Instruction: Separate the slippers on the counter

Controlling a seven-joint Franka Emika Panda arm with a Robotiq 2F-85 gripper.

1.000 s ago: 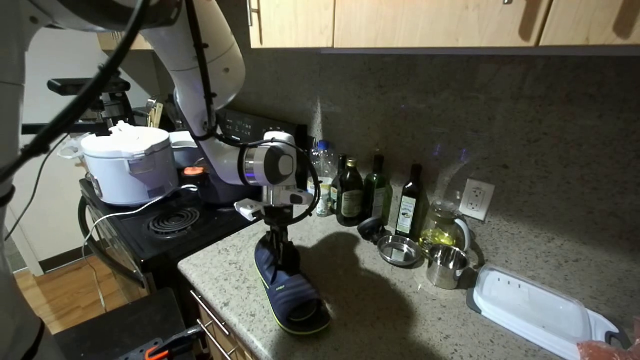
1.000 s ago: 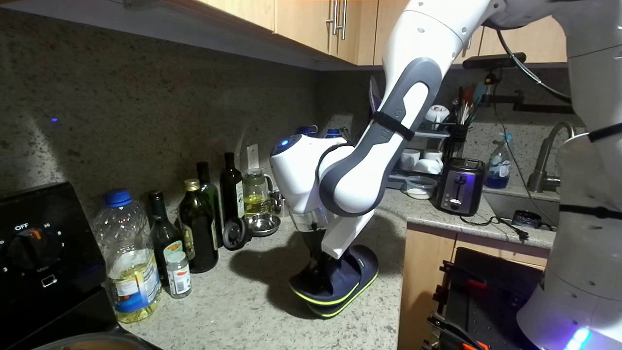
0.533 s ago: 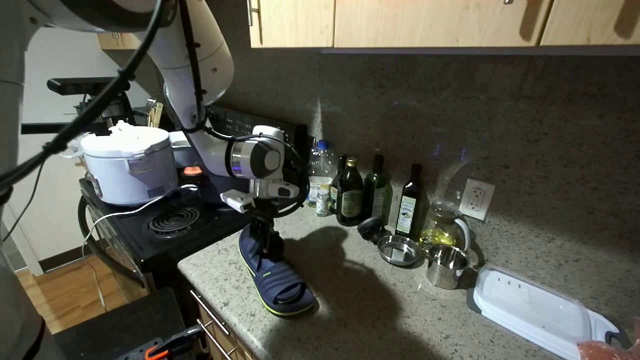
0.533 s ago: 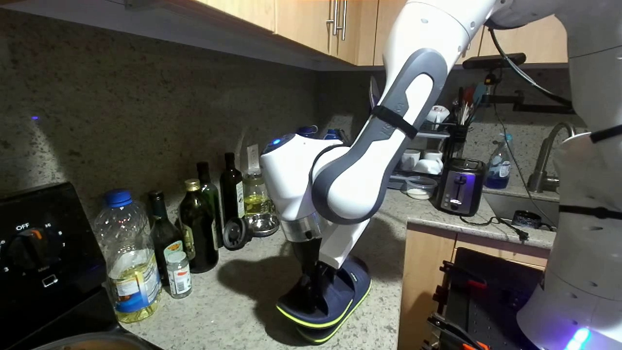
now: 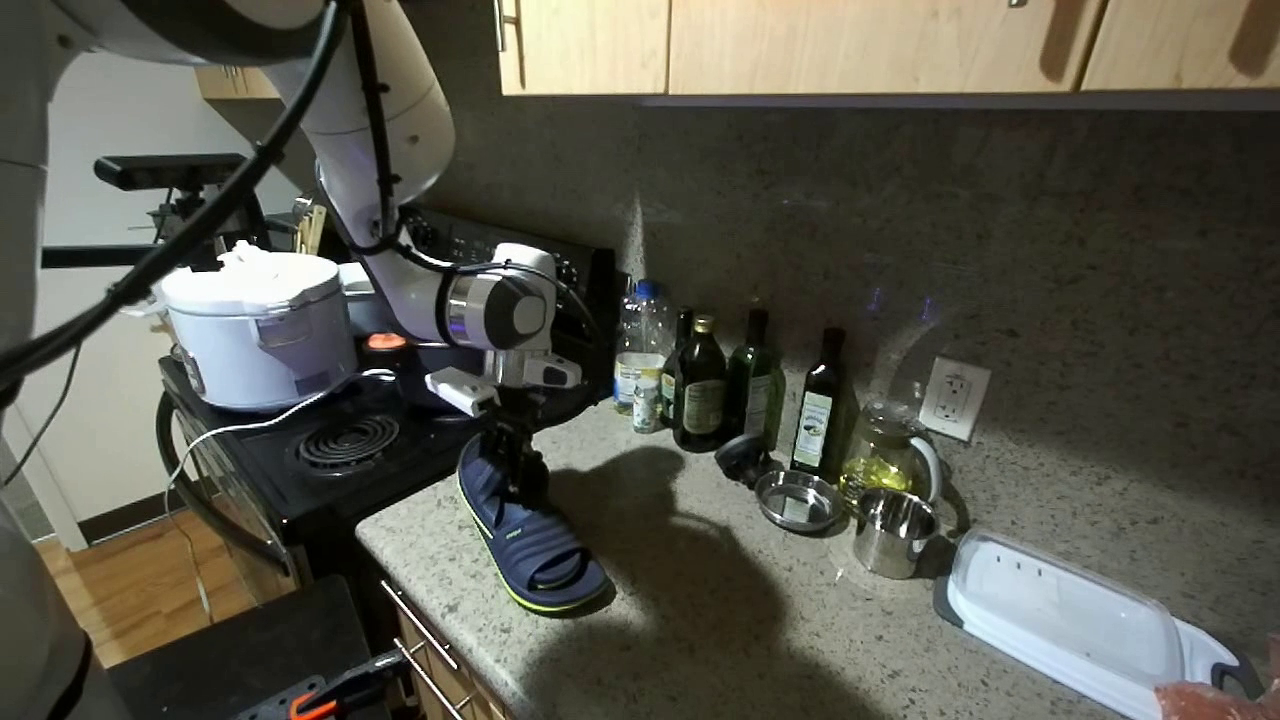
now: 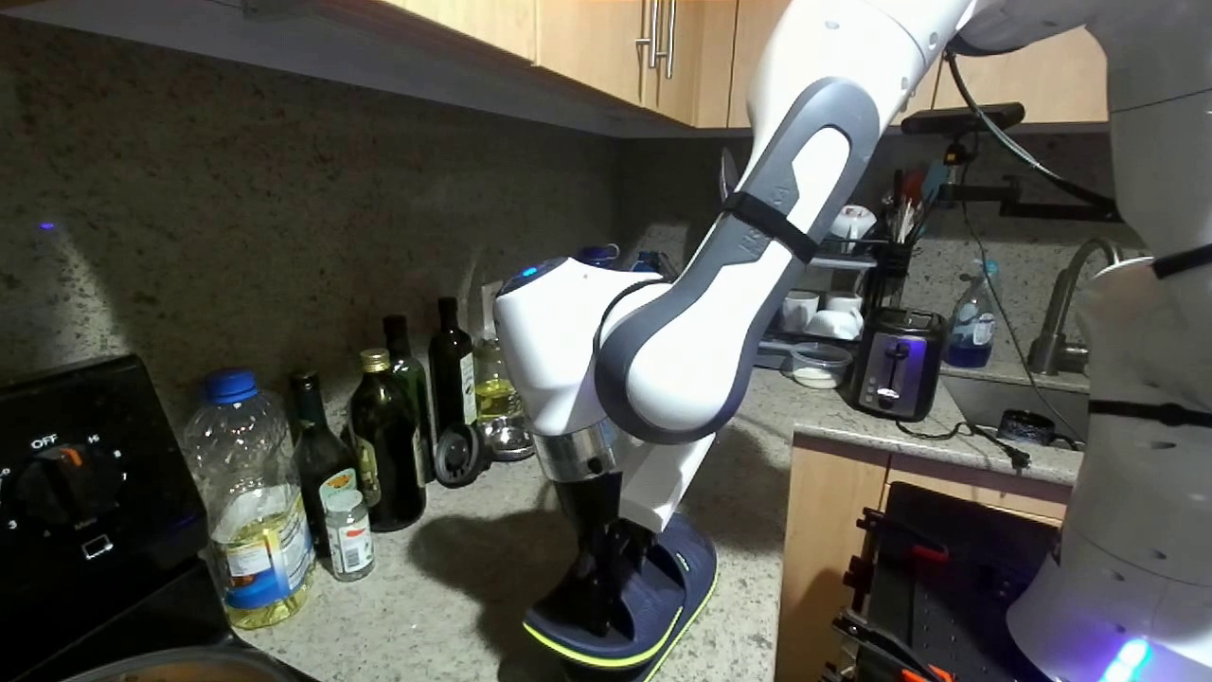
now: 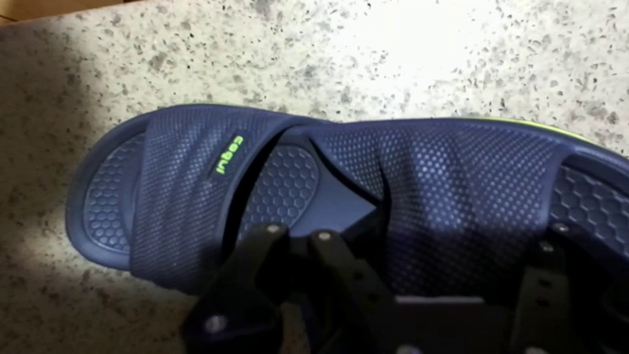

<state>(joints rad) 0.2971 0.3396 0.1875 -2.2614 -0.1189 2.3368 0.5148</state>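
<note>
Navy slippers (image 5: 540,555) overlap end to end at the corner of a speckled counter (image 5: 430,540), close to its front edge and near a black stove (image 5: 425,440), as your gripper (image 5: 518,478) clenches the upper slipper (image 7: 457,167) by its strap, jaws drawn in on the creased material. Your wrist view puts that slipper's toe opening at right; the lower slipper (image 7: 182,196), lettered "coqui" in lime, points its toe to the left. The pair, you can see, is not yet parted: in an exterior view the upper one lies stacked over the lower, a lime line along each sole. Whether the bottom sole rests flat, you cannot tell. Behind them you have dark bottles (image 5: 702,395), a glass pitcher (image 5: 878,460) of yellow liquid, a steel cup (image 5: 887,542) and a white container (image 5: 1065,610). On the stove sits a white cooker (image 5: 245,345); well apart from the slippers, a toaster (image 6: 895,369) stands near a faucet (image 6: 1049,332).
</note>
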